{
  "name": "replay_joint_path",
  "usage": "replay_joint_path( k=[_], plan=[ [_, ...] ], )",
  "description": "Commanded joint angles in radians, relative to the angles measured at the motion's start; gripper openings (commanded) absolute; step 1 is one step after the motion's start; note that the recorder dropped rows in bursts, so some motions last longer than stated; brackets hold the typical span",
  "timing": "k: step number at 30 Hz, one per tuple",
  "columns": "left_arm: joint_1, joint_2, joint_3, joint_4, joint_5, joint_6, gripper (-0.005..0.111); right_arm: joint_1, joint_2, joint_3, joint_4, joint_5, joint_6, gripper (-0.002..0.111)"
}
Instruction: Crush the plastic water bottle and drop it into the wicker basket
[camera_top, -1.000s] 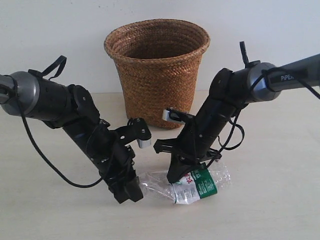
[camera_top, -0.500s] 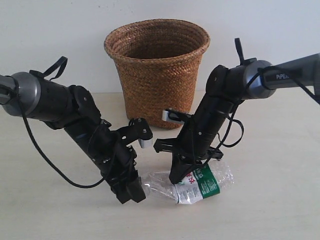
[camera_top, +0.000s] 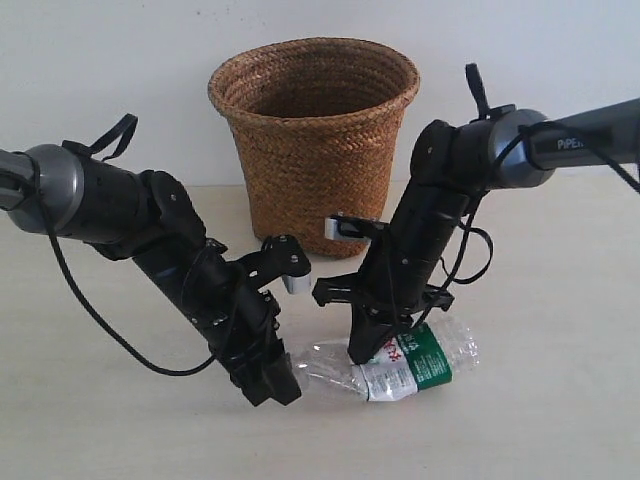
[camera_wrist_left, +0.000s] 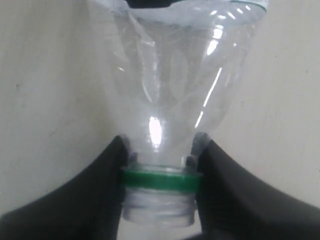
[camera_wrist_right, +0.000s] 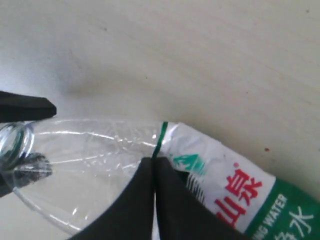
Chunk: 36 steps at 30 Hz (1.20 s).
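Note:
The plastic water bottle (camera_top: 415, 365) lies on its side on the table, in front of the wicker basket (camera_top: 315, 150). Its clear body looks dented. My left gripper (camera_top: 275, 385) is shut on the bottle's neck (camera_wrist_left: 160, 182), gripping at the green ring; the threads are bare and no cap shows. My right gripper (camera_top: 365, 350) is shut, its two fingers pressed together. It bears down from above on the bottle (camera_wrist_right: 95, 150), at the edge of the white-and-green label (camera_wrist_right: 235, 187). The upright basket stands behind both arms.
A pale wall rises just behind the basket. The light wooden table (camera_top: 560, 300) stretches to both sides. Cables loop off both arms near the basket (camera_top: 470, 265).
Both grippers and the bottle have shifted a little to the right along the table. The right gripper is a little higher and the bottle sits further right of it.

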Motion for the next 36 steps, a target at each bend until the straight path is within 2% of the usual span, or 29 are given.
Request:
replay_joint_path(
  k=[1, 8, 13, 24, 36],
  plan=[
    [0.013, -0.018, -0.004, 0.053, -0.014, -0.028, 0.004, -0.028, -0.074, 0.030, -0.211, 0.010, -0.065, 0.000],
    [0.013, -0.018, -0.004, 0.059, -0.013, -0.028, 0.004, -0.028, -0.223, 0.030, -0.209, 0.080, -0.087, 0.000],
    [0.013, -0.018, -0.004, 0.059, -0.013, -0.028, 0.004, -0.028, -0.271, 0.054, -0.199, 0.014, -0.098, 0.000],
    [0.013, -0.018, -0.004, 0.059, -0.011, -0.028, 0.004, -0.002, -0.165, 0.104, -0.241, -0.139, -0.141, 0.000],
    [0.013, -0.018, -0.004, 0.059, -0.012, -0.026, 0.004, -0.002, 0.001, 0.104, -0.297, -0.196, -0.141, 0.000]
  ],
)
